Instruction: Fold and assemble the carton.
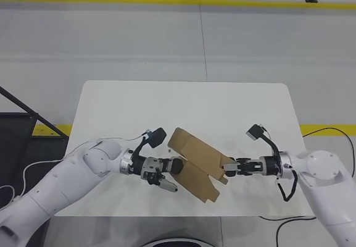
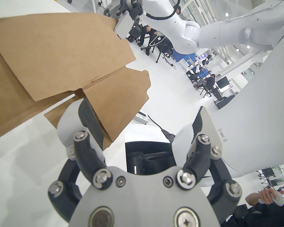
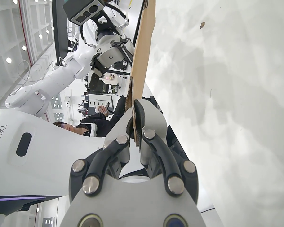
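Matt brown cardboard carton (image 1: 193, 162)

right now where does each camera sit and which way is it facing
top view: on the robot above its arms, looking down at the table; left gripper and right gripper meet at the carton.
left wrist view: on the left wrist, looking past its open fingers at the carton, with the right arm beyond.
right wrist view: on the right wrist, looking along the carton edge it clamps, with the left arm beyond.
shared: all three show the carton; each wrist view shows the other arm.

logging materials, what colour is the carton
The carton is plain brown cardboard; best seen in the left wrist view.
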Action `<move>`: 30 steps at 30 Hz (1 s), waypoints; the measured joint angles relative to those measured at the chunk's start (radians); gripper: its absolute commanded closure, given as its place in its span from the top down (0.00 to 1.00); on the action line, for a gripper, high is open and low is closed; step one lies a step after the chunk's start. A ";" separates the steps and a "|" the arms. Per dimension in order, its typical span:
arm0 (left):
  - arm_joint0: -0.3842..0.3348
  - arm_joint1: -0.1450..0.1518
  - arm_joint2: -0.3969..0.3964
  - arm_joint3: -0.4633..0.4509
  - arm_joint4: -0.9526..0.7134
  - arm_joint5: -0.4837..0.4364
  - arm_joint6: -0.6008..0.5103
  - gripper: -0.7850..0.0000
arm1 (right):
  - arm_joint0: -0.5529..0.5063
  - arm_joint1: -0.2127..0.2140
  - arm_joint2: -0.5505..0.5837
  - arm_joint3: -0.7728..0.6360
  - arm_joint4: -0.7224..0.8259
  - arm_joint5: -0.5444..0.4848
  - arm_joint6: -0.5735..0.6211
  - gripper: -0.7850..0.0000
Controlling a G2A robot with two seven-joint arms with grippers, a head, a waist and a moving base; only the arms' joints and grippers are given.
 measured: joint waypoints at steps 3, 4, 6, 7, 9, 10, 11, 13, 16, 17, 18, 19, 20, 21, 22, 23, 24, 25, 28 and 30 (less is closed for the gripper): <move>-0.014 -0.003 0.020 0.016 -0.005 0.000 0.000 1.00 | -0.004 0.001 0.003 -0.003 0.004 -0.006 -0.001 0.00; -0.018 -0.005 0.025 0.021 -0.006 0.000 0.000 1.00 | -0.005 0.001 0.004 -0.004 0.005 -0.007 -0.002 0.00; -0.026 -0.007 0.024 0.030 -0.011 0.000 0.000 1.00 | -0.008 0.002 0.005 -0.005 0.006 -0.010 -0.005 0.00; -0.026 -0.008 0.020 0.030 -0.014 0.000 0.000 1.00 | -0.009 0.002 0.006 -0.006 0.007 -0.011 -0.006 0.00; -0.021 -0.008 0.004 0.028 -0.027 0.000 0.000 1.00 | -0.010 0.002 0.007 -0.006 0.010 -0.013 -0.007 0.00; -0.018 -0.007 -0.004 0.027 -0.031 0.000 0.000 1.00 | -0.011 0.002 0.008 -0.006 0.012 -0.015 -0.007 0.00; -0.014 -0.004 -0.015 0.026 -0.035 0.000 0.000 1.00 | -0.012 0.002 0.010 -0.005 0.017 -0.017 -0.009 0.00; -0.003 0.001 -0.034 0.021 -0.041 0.000 0.000 1.00 | -0.014 0.003 0.013 -0.002 0.027 -0.021 -0.013 0.00; 0.023 0.014 -0.073 0.006 -0.048 0.000 0.000 1.00 | -0.020 0.002 0.020 0.005 0.051 -0.031 -0.019 0.00; 0.036 0.021 -0.089 -0.003 -0.051 0.000 0.000 1.00 | -0.021 0.003 0.024 0.008 0.061 -0.036 -0.021 0.00; 0.047 0.026 -0.100 -0.010 -0.052 0.000 0.000 1.00 | -0.023 0.003 0.027 0.011 0.069 -0.040 -0.023 0.00; 0.058 0.033 -0.112 -0.014 -0.052 0.000 0.000 1.00 | -0.025 0.003 0.030 0.013 0.078 -0.045 -0.025 0.00; 0.073 0.041 -0.127 -0.016 -0.054 0.000 0.000 1.00 | -0.028 0.003 0.035 0.016 0.088 -0.051 -0.026 0.00; 0.084 0.047 -0.138 -0.017 -0.056 0.000 0.000 1.00 | -0.031 0.003 0.038 0.018 0.096 -0.055 -0.028 0.00; 0.095 0.052 -0.147 -0.019 -0.058 0.000 0.000 1.00 | -0.033 0.003 0.042 0.020 0.104 -0.060 -0.031 0.00; 0.109 0.058 -0.154 -0.026 -0.065 0.000 0.000 1.00 | -0.037 0.004 0.048 0.023 0.115 -0.066 -0.035 0.00; 0.118 0.062 -0.156 -0.032 -0.073 0.000 0.000 1.00 | -0.040 0.004 0.052 0.024 0.123 -0.070 -0.038 0.00; 0.125 0.066 -0.158 -0.034 -0.079 0.000 0.000 1.00 | -0.043 0.004 0.055 0.025 0.131 -0.075 -0.042 0.00; 0.137 0.074 -0.159 -0.038 -0.094 0.000 0.000 1.00 | -0.054 0.003 0.066 0.027 0.147 -0.088 -0.064 0.00; 0.142 0.076 -0.153 -0.050 -0.114 0.000 0.000 1.00 | -0.062 0.004 0.074 0.025 0.143 -0.090 -0.088 0.00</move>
